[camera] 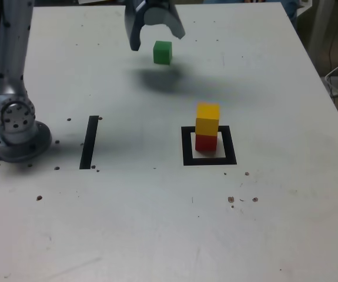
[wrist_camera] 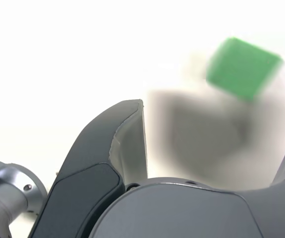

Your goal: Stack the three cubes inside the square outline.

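Note:
A yellow cube (camera: 207,118) sits on a red cube (camera: 206,143) inside the black square outline (camera: 209,159) at the exterior view's centre right. The green cube (camera: 162,52) lies alone on the table farther back. My gripper (camera: 156,36) hangs open just above and slightly to the exterior view's left of the green cube, with nothing between its jaws. In the wrist view the green cube (wrist_camera: 243,67) shows blurred beyond the open fingers (wrist_camera: 127,144), over the gripper's dark shadow.
The arm's base (camera: 16,126) stands at the exterior view's left. A straight black strip (camera: 89,141) lies between the base and the square. Small dark specks dot the white table (camera: 157,223). The table's right edge runs near cables.

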